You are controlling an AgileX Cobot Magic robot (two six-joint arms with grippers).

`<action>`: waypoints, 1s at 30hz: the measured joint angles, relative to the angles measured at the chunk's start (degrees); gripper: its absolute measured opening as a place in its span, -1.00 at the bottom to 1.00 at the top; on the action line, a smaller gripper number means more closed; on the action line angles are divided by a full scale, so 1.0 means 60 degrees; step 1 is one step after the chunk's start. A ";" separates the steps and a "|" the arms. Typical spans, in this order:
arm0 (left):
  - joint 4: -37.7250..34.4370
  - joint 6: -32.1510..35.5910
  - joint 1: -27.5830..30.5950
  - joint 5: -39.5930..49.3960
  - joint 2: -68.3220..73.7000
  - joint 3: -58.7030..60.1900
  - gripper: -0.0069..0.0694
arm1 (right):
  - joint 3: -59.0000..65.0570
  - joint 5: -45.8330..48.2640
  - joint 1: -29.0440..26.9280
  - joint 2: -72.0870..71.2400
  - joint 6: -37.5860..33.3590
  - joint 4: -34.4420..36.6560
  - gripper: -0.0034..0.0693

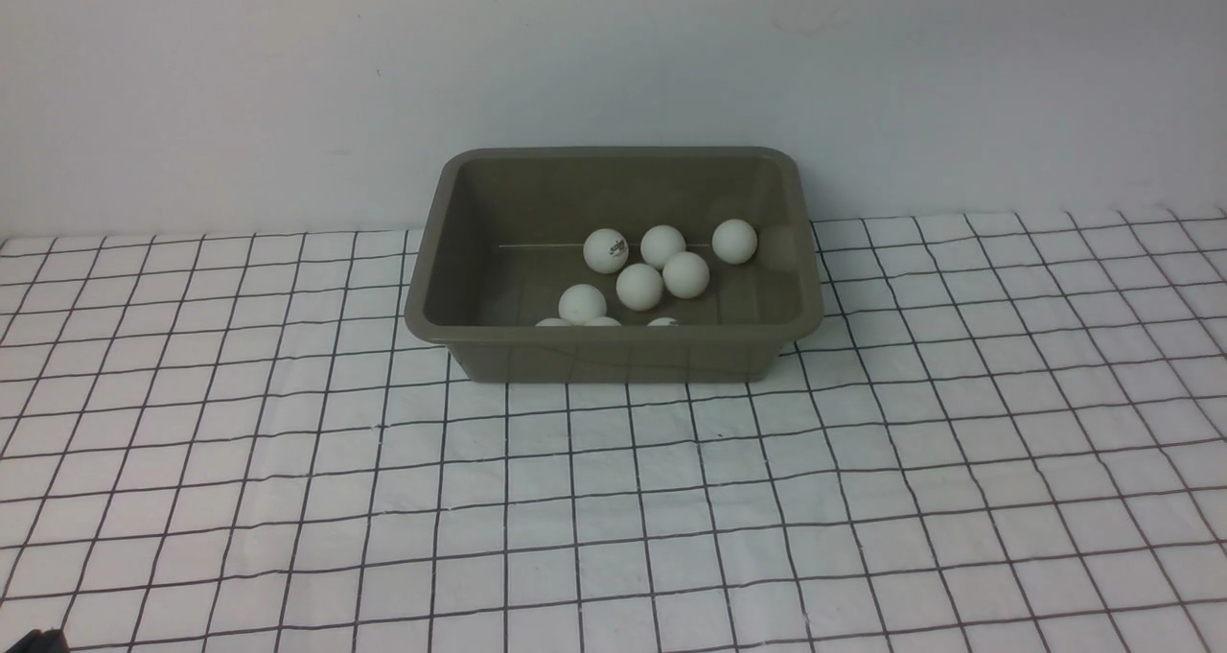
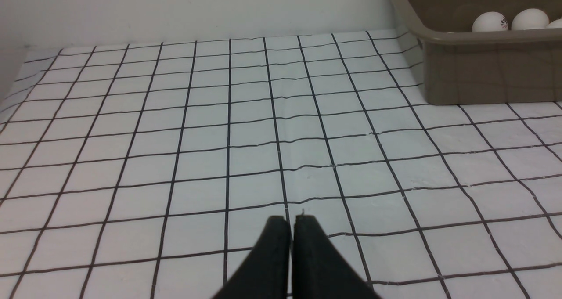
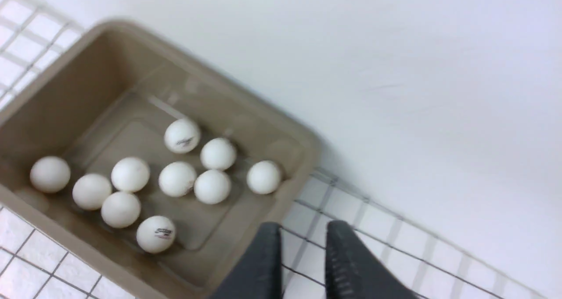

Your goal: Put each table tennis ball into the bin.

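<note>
Where grid-lined cloth (image 1: 613,500) meets white wall (image 1: 613,49): bin (image 1: 613,351), left jaws together, right jaws narrowly parted, empty.

The bin (image 1: 613,351) sits on the table (image 1: 613,519) toward its rear, just before the wall (image 1: 613,58). All balls (image 1: 639,286) lie inside it.

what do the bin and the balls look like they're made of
Bin: likely molded plastic, olive-brown, slightly glossy; rounded corners, flared rim, cloth grid reflected on its wall.
Balls: probably thin plastic, matte white; a few carry small dark printed logos.
</note>
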 joint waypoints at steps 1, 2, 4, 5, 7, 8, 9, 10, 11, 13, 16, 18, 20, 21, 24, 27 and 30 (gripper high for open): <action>0.0000 0.0000 0.0000 0.0000 0.0000 0.0000 -0.83 | 0.0172 0.0000 -0.0192 -0.0433 -0.0052 0.0025 -0.56; 0.0000 0.0000 0.0000 0.0000 0.0000 0.0000 -0.83 | 0.0387 0.0000 -0.0307 -0.0886 -0.0103 0.0058 -0.65; 0.0000 0.0000 0.0000 0.0000 0.0000 0.0000 -0.83 | 0.1088 0.0022 -0.0669 -0.2057 -0.0226 0.0109 -0.83; 0.0000 0.0000 0.0000 0.0000 0.0000 0.0000 -0.83 | 0.1619 0.0045 -0.0895 -0.2787 -0.0270 0.0129 -0.88; 0.0000 0.0000 0.0000 0.0000 0.0000 0.0000 -0.83 | 0.2800 -0.0008 -0.1156 -0.4154 -0.0279 0.0138 -0.93; 0.0000 0.0000 0.0000 0.0000 0.0000 0.0000 -0.83 | 0.3409 -0.0155 -0.1245 -0.4772 -0.0279 0.0138 -0.94; 0.0000 0.0000 0.0000 0.0000 0.0000 0.0000 -0.83 | 0.4185 -0.0489 -0.1296 -0.5639 -0.0279 0.0138 -0.94; 0.0000 0.0000 0.0000 0.0000 0.0000 0.0000 -0.83 | 0.4867 -0.0728 -0.1317 -0.6141 -0.0279 0.0138 -0.94; 0.0000 0.0000 0.0000 0.0000 0.0000 0.0000 -0.83 | 0.5286 -0.0969 -0.1329 -0.6648 -0.0279 0.0138 -0.94; 0.0000 0.0000 0.0000 0.0000 0.0000 0.0000 -0.83 | 0.6286 -0.1338 -0.1329 -0.7413 -0.0279 0.0139 -0.95; 0.0000 0.0000 0.0000 0.0000 0.0000 0.0000 -0.83 | 0.8980 -0.2625 -0.1329 -0.9971 -0.0234 0.0139 -0.95; 0.0000 0.0000 0.0000 0.0000 0.0000 0.0000 -0.83 | 0.9746 -0.2940 -0.1329 -1.0541 -0.0181 0.0148 -0.95; 0.0000 0.0000 0.0000 0.0000 0.0000 0.0000 -0.83 | 1.1220 -0.3942 -0.1329 -1.2110 0.0121 0.0170 -0.95; 0.0000 0.0000 0.0000 0.0000 0.0000 0.0000 -0.83 | 1.2153 -0.4457 -0.1329 -1.2896 0.0378 0.0170 -0.95; 0.0000 0.0000 0.0000 0.0000 0.0000 0.0000 -0.83 | 1.3542 -0.5036 -0.1332 -1.4253 0.0855 0.0058 -0.95; 0.0000 0.0000 0.0000 0.0000 0.0000 0.0000 -0.83 | 1.4296 -0.4855 -0.1332 -1.4738 0.1073 -0.0083 -0.95; 0.0000 0.0000 0.0000 0.0000 0.0000 0.0000 -0.83 | 1.4748 -0.4562 -0.1339 -1.4766 0.1130 -0.0084 -0.95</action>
